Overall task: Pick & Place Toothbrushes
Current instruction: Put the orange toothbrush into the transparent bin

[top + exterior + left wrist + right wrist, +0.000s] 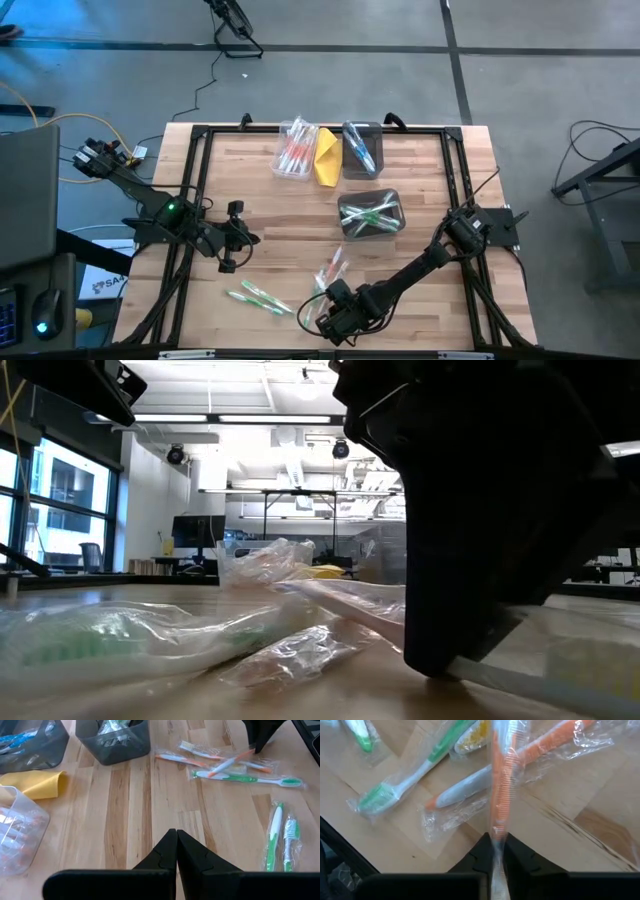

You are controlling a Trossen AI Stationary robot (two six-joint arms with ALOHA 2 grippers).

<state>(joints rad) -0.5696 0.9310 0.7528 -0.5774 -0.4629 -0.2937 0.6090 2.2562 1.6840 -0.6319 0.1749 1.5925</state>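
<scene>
The right claw is down at the near edge of the table, clenched on an orange-and-white toothbrush in a clear wrapper that rises straight up from between its fingers. Just beside it lie more wrapped toothbrushes, orange and green, in a loose pile near the middle of the near edge, with two green ones a little toward the left edge. The left claw hovers clenched and empty over the left side of the table. Toward the far edge stand a clear bin, a yellow cloth and two dark bins.
</scene>
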